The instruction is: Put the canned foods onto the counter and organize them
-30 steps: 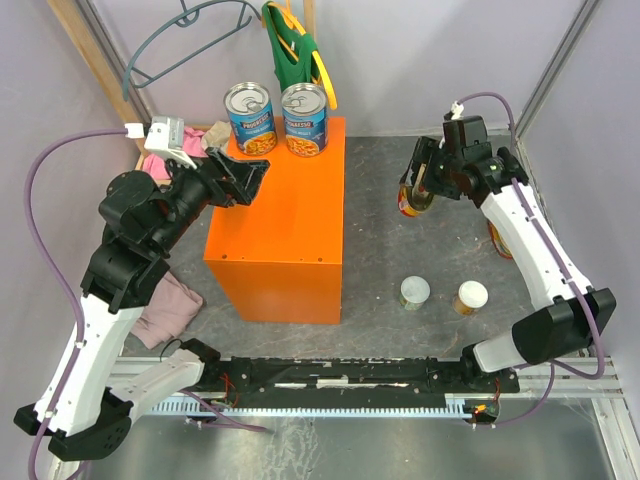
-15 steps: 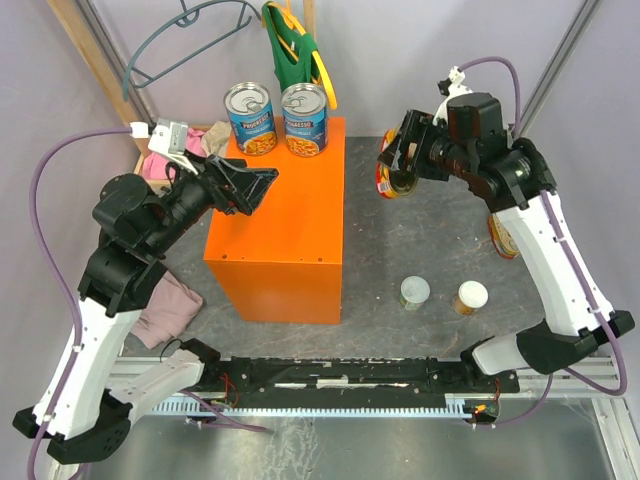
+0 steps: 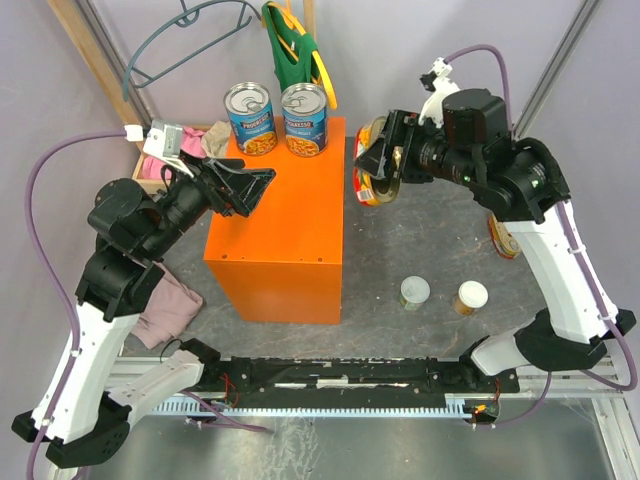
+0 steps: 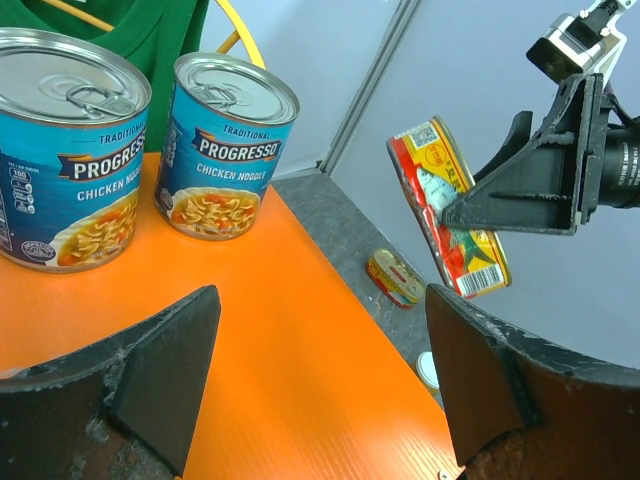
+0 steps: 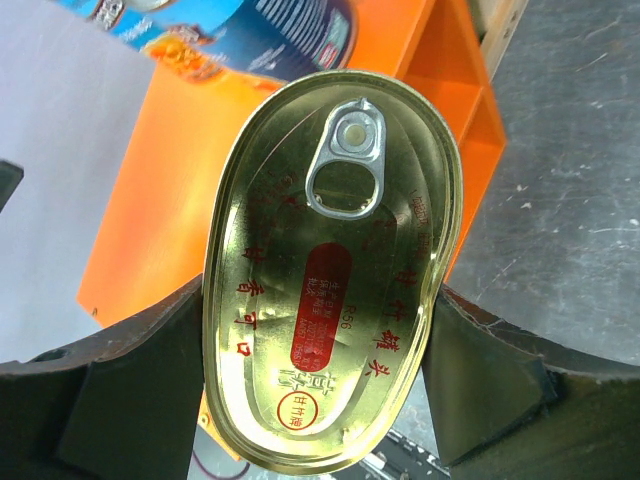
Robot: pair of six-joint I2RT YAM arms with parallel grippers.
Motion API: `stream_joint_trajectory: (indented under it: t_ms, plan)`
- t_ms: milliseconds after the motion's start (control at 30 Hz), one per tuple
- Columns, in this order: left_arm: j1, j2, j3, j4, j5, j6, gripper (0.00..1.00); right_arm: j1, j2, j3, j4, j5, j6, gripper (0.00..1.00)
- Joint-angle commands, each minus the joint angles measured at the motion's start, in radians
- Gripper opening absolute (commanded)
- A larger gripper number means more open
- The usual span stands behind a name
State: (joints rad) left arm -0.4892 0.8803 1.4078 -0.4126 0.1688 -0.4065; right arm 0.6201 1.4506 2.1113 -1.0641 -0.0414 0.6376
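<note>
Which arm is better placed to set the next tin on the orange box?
Right. The right gripper holds an oval tin in the air just beside the counter, off its right edge; the left gripper hangs open and empty over the counter.

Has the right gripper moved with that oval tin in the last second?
Yes. The right gripper, shut on the oval tin, has swung left toward the orange counter.

The top camera looks down from high at the near side. The left wrist looks low across the large orange box (image 4: 300, 370) toward the flat oval yellow-red tin (image 4: 447, 215). The right wrist frames that tin close. All views share both.
</note>
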Motion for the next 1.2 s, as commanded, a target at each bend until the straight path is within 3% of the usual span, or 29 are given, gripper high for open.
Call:
stream_joint_trajectory:
  t_ms: [0,533,1067,1167]
  plan:
    - [0.001,-0.015,-0.011,0.052,0.01,-0.049,0.89,0.06,0.002,0.063,0.052,-0.021,0.02,0.01]
    - [0.0,-0.035,-0.036,0.067,-0.008,-0.083,0.87,0.229,0.081,0.073,0.052,0.078,0.029,0.01]
    - [0.0,-0.032,-0.035,0.056,-0.005,-0.044,0.87,0.325,0.286,0.266,-0.096,0.215,0.022,0.01]
    - [0.0,-0.03,-0.034,0.046,-0.006,-0.033,0.87,0.34,0.297,0.251,-0.094,0.246,0.015,0.07]
